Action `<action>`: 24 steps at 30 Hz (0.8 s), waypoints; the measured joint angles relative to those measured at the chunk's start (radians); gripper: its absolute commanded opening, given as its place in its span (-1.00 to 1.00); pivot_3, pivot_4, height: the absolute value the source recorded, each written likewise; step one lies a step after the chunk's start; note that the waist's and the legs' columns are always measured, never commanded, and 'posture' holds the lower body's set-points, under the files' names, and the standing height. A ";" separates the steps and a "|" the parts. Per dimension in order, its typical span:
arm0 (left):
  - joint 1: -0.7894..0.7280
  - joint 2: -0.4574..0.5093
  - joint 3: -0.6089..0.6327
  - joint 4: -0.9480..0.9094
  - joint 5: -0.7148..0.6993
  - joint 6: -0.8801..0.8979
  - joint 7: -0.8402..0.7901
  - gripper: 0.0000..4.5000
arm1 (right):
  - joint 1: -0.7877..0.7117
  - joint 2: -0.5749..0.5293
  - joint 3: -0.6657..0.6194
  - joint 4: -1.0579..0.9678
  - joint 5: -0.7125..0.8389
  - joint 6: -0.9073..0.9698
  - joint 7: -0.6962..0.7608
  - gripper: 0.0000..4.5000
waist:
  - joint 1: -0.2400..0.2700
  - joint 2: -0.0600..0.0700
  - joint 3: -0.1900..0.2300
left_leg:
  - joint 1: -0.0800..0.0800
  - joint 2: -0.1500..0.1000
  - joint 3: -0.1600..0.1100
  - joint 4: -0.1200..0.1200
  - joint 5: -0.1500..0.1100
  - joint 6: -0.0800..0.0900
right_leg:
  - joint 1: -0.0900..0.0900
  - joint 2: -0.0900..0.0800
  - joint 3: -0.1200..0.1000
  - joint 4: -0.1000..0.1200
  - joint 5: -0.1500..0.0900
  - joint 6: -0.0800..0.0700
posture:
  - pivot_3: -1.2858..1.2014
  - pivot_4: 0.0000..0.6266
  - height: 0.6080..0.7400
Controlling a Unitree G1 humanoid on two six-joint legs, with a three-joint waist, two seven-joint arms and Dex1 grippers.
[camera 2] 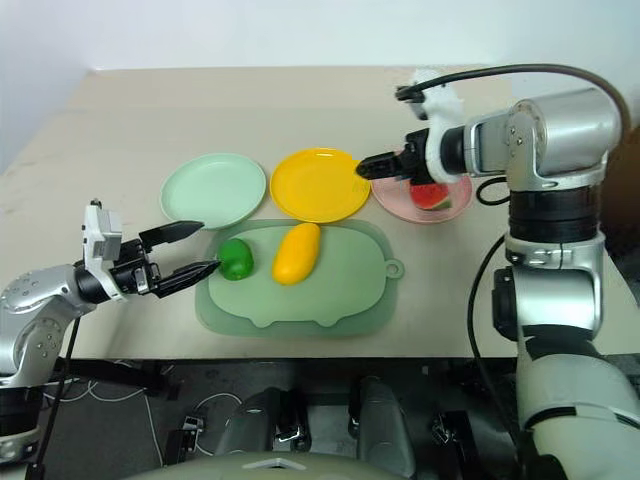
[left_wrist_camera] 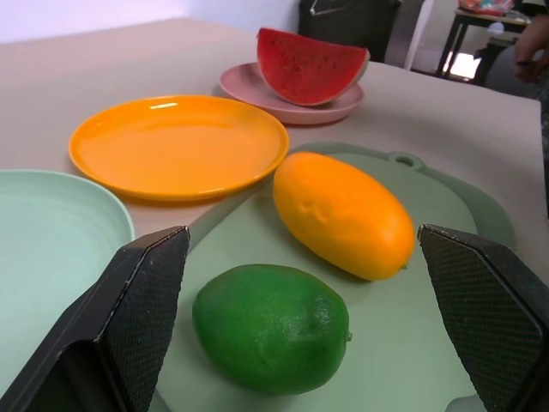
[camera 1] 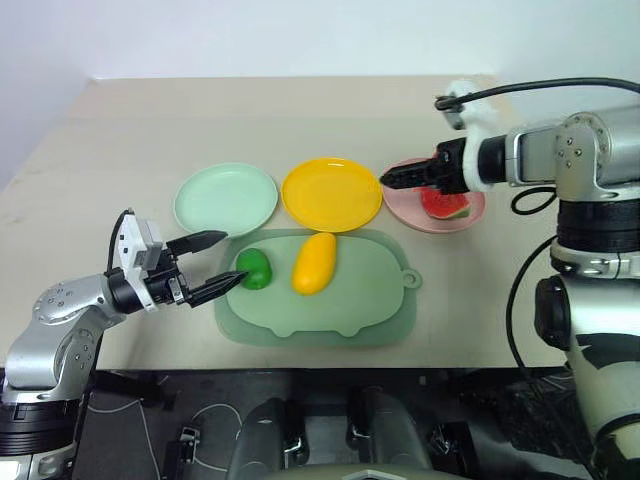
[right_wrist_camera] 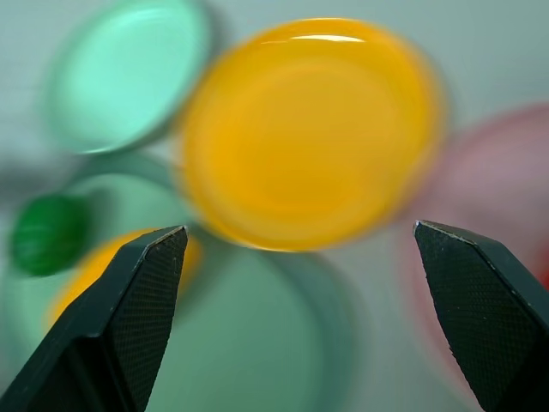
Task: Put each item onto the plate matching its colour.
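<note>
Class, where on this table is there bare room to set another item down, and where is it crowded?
Free: the table behind the three plates, and the mat's right half beside the mango. Crowded: the mat's left end, where the left hand flanks the green fruit.

The yellow plate (left_wrist_camera: 176,146) in the middle looks like smooth glossy plastic, catching a bright highlight near its far rim. The mint green plate (camera 1: 226,198) on the left and the pink plate (left_wrist_camera: 257,90) on the right have a softer sheen. The green fruit (left_wrist_camera: 270,326) is shiny with a finely dimpled skin; the yellow fruit (left_wrist_camera: 343,213) is smoother and semi-gloss. The watermelon wedge (left_wrist_camera: 309,64) has a duller, grainy red face. The pale green mat (camera 1: 340,310) looks matt. The table (camera 1: 250,120) is a smooth matt beige. The left gripper's fingers (left_wrist_camera: 146,300) carry rough, cross-hatched black pads.
</note>
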 measured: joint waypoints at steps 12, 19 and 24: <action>-0.059 -0.002 -0.047 0.000 0.008 0.016 0.016 1.00 | 0.060 0.156 0.024 0.137 0.609 0.001 -0.600 0.99 | -0.003 -0.001 0.000 | 0.001 0.000 0.001 0.000 0.000 0.000 | 0.001 0.001 0.000 0.001 0.000 0.000 | 0.03 -0.52 0.33; -0.060 -0.002 -0.049 0.020 0.014 0.012 0.012 1.00 | 0.067 0.186 0.082 0.262 1.002 0.001 -0.963 0.99 | -0.005 -0.001 0.000 | 0.001 0.000 0.001 0.000 0.000 0.000 | 0.001 0.002 0.000 0.002 0.000 0.000 | 0.03 -0.52 0.33; -0.058 -0.002 -0.049 0.041 0.021 0.001 -0.004 1.00 | 0.080 0.258 0.093 0.335 1.166 -0.005 -1.214 0.99 | -0.003 -0.001 0.000 | 0.001 0.000 0.002 0.001 0.000 0.000 | 0.001 0.002 0.000 0.003 0.000 0.000 | 0.03 -0.52 0.33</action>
